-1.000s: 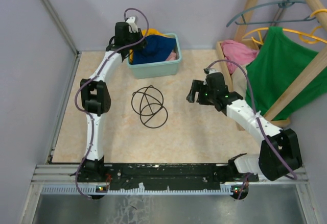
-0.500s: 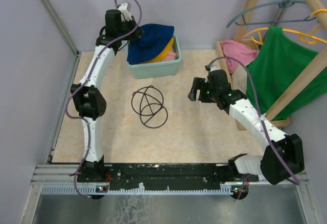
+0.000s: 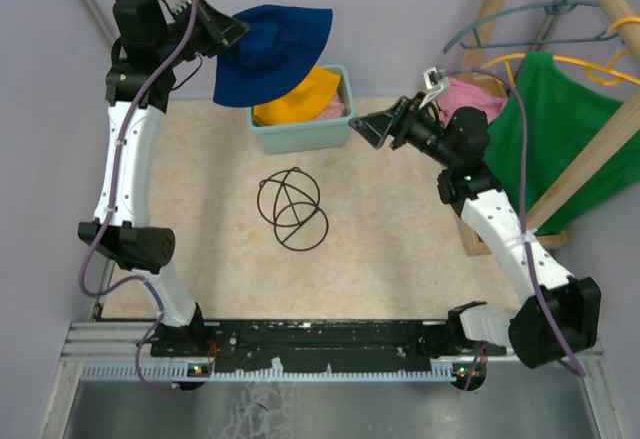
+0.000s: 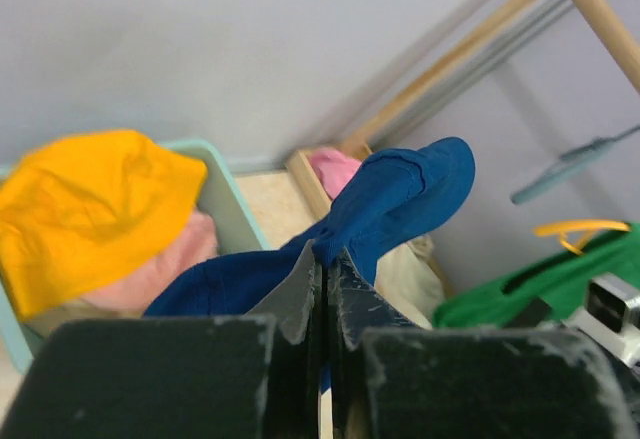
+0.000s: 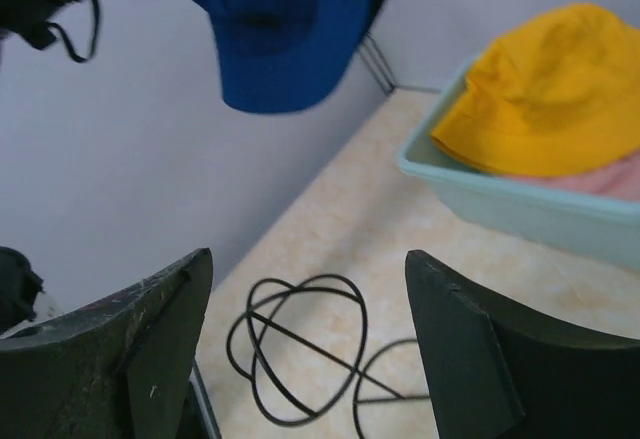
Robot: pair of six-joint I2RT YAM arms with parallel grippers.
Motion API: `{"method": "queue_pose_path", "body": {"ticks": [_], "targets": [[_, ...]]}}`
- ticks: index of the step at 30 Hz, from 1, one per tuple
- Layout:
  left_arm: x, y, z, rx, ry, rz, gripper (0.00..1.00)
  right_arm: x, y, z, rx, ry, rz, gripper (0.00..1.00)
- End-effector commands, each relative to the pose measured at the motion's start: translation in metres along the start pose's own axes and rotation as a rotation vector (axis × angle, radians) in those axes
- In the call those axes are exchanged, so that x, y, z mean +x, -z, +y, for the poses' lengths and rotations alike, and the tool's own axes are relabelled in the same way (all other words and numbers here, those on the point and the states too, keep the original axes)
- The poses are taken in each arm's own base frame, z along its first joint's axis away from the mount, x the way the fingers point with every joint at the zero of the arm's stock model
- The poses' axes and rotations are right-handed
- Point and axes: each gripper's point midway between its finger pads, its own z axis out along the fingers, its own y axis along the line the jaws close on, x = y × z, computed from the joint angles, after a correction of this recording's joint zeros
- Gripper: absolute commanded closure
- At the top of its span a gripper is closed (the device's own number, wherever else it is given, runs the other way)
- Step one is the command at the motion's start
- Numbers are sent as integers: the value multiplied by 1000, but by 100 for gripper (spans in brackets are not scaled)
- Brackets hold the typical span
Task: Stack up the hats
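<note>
My left gripper (image 3: 228, 31) is raised high at the back left, shut on the brim of the navy blue hat (image 3: 272, 54), which hangs in the air above the teal bin (image 3: 300, 137). In the left wrist view the hat (image 4: 390, 204) is pinched between my fingertips (image 4: 325, 269). The yellow-orange hat (image 3: 305, 95) lies on top in the bin, over a pink hat (image 3: 336, 110). My right gripper (image 3: 372, 127) is open and empty, right of the bin, above the table. The beige hat is hidden in the top view; beige cloth (image 4: 405, 279) shows behind the navy hat.
A black wire hat stand (image 3: 291, 206) lies on the table's middle, also in the right wrist view (image 5: 300, 354). A wooden rack (image 3: 520, 139) at right holds a green shirt (image 3: 560, 129), hangers and pink cloth (image 3: 470, 99). Grey walls close the back and left.
My left arm has lifted the navy hat out of the bin and up to the left. The yellow-orange hat is now uncovered. My right gripper has risen and moved toward the bin.
</note>
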Motion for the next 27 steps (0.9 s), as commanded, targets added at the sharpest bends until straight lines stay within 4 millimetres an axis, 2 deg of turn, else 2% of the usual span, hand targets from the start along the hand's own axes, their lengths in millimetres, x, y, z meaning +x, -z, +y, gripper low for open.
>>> {"method": "queue_pose_path", "body": {"ticks": [1, 4, 9, 14, 20, 27], "targets": [[31, 23, -24, 67, 211, 141, 100, -34, -6, 64, -396, 24, -150, 23], [33, 33, -34, 88, 254, 141, 100, -28, -20, 66, -431, 13, -138, 24], [33, 45, -47, 119, 310, 148, 100, -7, -45, 89, -496, 9, -98, 24], [30, 53, -59, 143, 336, 152, 100, -5, -57, 83, -492, 8, -120, 25], [34, 58, -61, 145, 344, 171, 100, -19, -60, 87, -492, 38, -154, 25], [37, 62, -60, 131, 337, 179, 100, -56, -49, 80, -440, 109, -215, 25]]}}
